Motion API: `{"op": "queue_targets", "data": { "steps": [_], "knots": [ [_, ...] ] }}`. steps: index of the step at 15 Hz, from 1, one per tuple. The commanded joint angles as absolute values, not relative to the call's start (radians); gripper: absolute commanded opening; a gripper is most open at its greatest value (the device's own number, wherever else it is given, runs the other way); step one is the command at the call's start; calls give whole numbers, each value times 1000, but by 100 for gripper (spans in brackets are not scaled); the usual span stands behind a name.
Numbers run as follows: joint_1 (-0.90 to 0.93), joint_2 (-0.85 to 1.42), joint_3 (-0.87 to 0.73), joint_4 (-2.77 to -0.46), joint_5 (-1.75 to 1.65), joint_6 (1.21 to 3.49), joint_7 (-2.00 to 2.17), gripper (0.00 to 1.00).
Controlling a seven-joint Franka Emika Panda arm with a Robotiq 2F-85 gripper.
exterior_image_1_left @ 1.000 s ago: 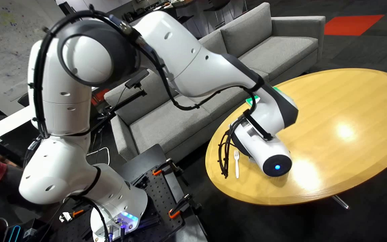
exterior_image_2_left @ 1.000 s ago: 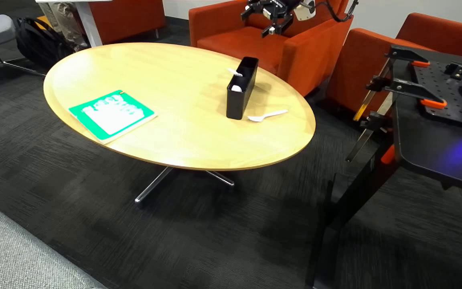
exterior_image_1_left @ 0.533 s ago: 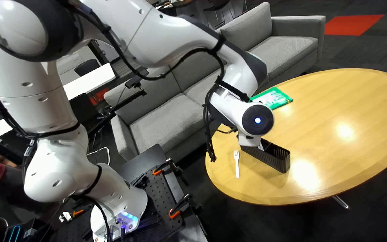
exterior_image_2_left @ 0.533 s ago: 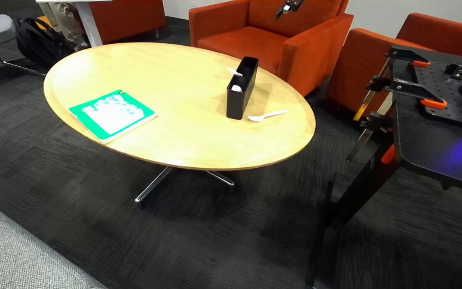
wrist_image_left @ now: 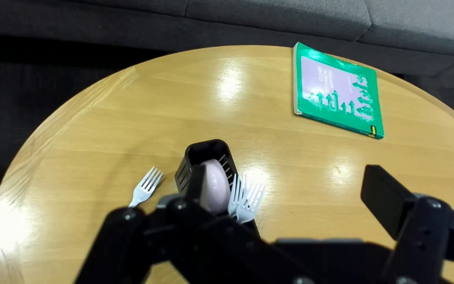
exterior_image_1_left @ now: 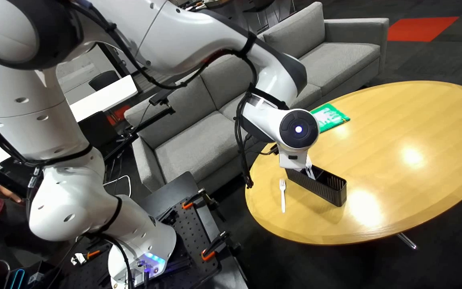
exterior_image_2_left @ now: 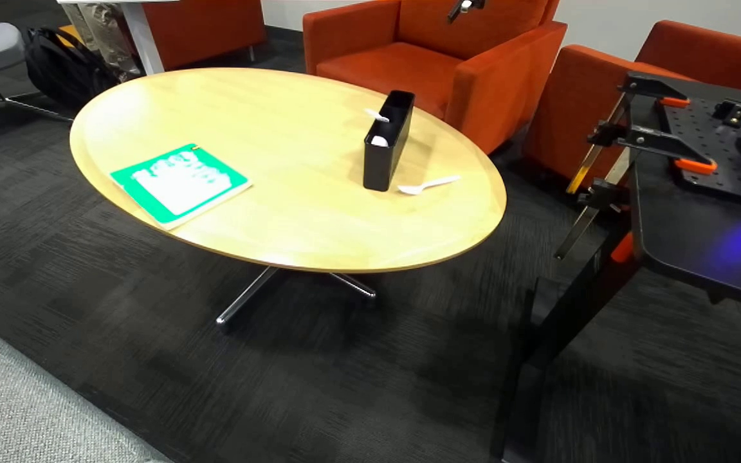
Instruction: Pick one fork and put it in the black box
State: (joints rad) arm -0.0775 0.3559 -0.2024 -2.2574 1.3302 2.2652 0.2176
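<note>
The black box (exterior_image_1_left: 327, 188) stands on the oval table, also seen in an exterior view (exterior_image_2_left: 380, 168). In the wrist view the box (wrist_image_left: 183, 173) holds two white forks (wrist_image_left: 246, 205), tines up, and a rounded pale pinkish-white piece (wrist_image_left: 216, 185). Another white fork (exterior_image_1_left: 282, 196) lies flat on the table beside the box, also in an exterior view (exterior_image_2_left: 428, 185) and the wrist view (wrist_image_left: 147, 187). My gripper (wrist_image_left: 284, 177) is open with nothing between its fingers, high above the table; its left finger hides part of the box. Only a fingertip (exterior_image_2_left: 464, 6) shows in an exterior view.
A green-and-white book (wrist_image_left: 339, 92) lies near the table's (wrist_image_left: 132, 102) edge on the sofa side. A grey sofa (exterior_image_1_left: 199, 136) stands along the table. Orange armchairs (exterior_image_2_left: 377, 71) stand behind it. The base bench with clamps (exterior_image_2_left: 698, 154) is beside the table.
The arm has risen and drawn back from over the table, uncovering the box and the book. The gripper has gone mostly out of an exterior view. Box, forks and book have not moved.
</note>
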Motion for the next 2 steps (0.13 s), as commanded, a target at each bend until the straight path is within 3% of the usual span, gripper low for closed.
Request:
{"op": "queue_targets", "data": {
  "steps": [1,2],
  "knots": [
    [-96,356,-184,-2256,1323,2269,222,100],
    [-96,356,-184,-2256,1323,2269,222,100]
  ]
}}
